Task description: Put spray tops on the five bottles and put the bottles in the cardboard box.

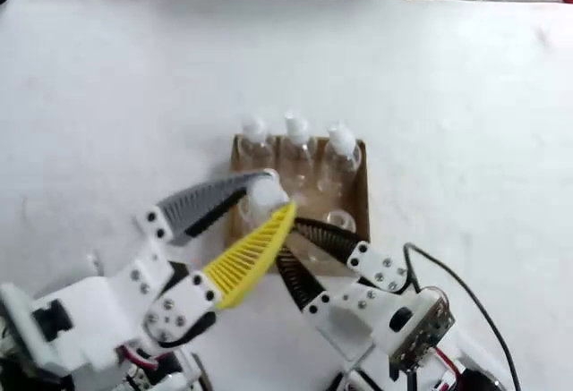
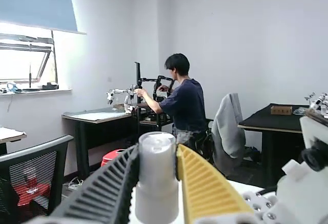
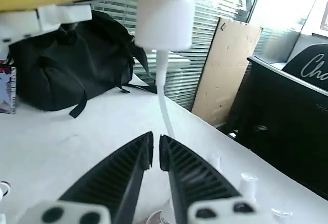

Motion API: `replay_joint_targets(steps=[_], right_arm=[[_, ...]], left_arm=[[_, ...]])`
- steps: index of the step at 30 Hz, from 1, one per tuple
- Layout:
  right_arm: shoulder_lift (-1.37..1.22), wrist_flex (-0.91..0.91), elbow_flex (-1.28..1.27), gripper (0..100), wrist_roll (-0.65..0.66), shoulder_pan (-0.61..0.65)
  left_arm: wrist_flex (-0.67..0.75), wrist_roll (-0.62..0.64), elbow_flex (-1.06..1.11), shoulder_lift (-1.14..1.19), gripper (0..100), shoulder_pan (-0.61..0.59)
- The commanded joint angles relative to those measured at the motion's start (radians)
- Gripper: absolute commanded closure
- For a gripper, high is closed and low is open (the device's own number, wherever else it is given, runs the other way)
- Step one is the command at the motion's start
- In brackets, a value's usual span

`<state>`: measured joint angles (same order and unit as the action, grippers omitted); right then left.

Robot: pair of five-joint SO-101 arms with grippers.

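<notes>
The left pincer [image 1: 274, 198] is clamped on a spray top [image 2: 157, 170], up over the near left part of the box [image 1: 362, 196]. The top's thin tube [image 3: 163, 98] hangs straight down. The right pincer [image 3: 156, 144] sits just under it and holds nothing. The open bottle is to the right of the top. I think the top must go right, then down so the tube slips in. Three capped bottles [image 1: 295, 154] stand in the box's far row. One open bottle [image 1: 339, 222] stands near right.
</notes>
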<state>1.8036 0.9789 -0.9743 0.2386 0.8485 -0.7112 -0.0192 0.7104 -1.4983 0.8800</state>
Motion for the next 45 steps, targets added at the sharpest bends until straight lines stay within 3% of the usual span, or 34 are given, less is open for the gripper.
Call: replay_joint_targets(steps=[1, 8, 16, 22, 27, 35, 38, 45], right_arm=[[-0.002, -0.019, 0.005, 98.1, 0.009, -0.036], [-0.002, 0.03, 0.006, 98.1, 0.009, -0.05], [-0.002, 0.021, 0.012, 98.1, 0.0, -0.28], [-0.002, 0.036, 0.012, 98.1, 0.0, -0.208], [-0.002, 0.168, 0.109, 98.1, 0.008, -0.11], [-0.002, 0.193, 0.126, 98.1, 0.009, -0.105], [-0.002, 0.191, 0.132, 98.1, 0.009, -0.119], [-0.002, 0.177, 0.153, 98.1, 0.0, -0.3]], left_arm=[[0.003, 0.005, 0.012, 0.027, 98, 0.061], [-0.006, 0.005, 0.021, 0.027, 98, 0.058], [-0.005, 0.005, 0.068, 0.027, 98, 0.062], [-0.002, 0.003, 0.06, 0.027, 98, 0.062], [0.044, -0.025, 0.069, 0.03, 98, 0.058], [0.054, -0.054, 0.103, 0.025, 98, 0.064], [0.049, -0.054, 0.106, 0.025, 98, 0.064], [0.054, -0.06, 0.146, 0.028, 98, 0.102]])
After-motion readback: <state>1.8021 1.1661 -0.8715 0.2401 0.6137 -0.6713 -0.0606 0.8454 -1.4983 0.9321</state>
